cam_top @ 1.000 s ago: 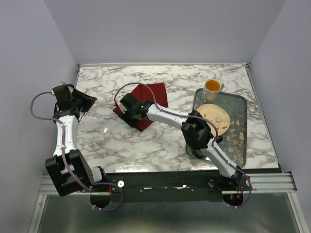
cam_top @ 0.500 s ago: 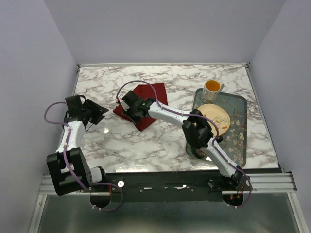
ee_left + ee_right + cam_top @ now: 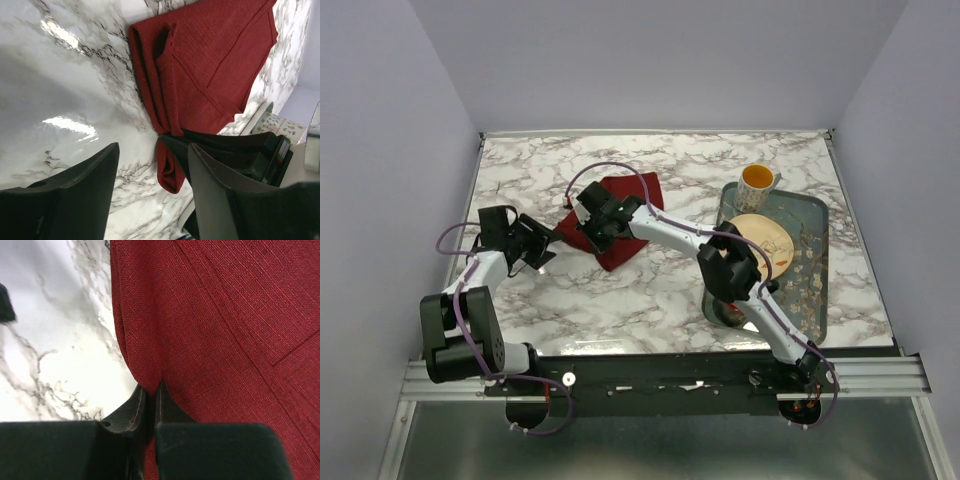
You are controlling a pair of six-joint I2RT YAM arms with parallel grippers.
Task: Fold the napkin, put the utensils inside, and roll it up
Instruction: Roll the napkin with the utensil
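Marble table (image 3: 620, 300), mid-fold: your right claw (image 3: 588, 230) clamps the napkin (image 3: 640, 192) edge; your left claw (image 3: 542, 247) hangs spread, empty; draw the cloth low and square.

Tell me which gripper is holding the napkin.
The right gripper, pinched shut on the napkin's folded edge. The left gripper is open beside it, holding nothing.

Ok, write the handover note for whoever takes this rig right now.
Right hand: shut on the napkin's left edge.
Left hand: open, empty, over bare table just left of the napkin.
Napkin: mid-table, already doubled into layers.
Fork: not in any view.
Done: some folding. Left: finish the fold, find and lay the fork inside, roll.
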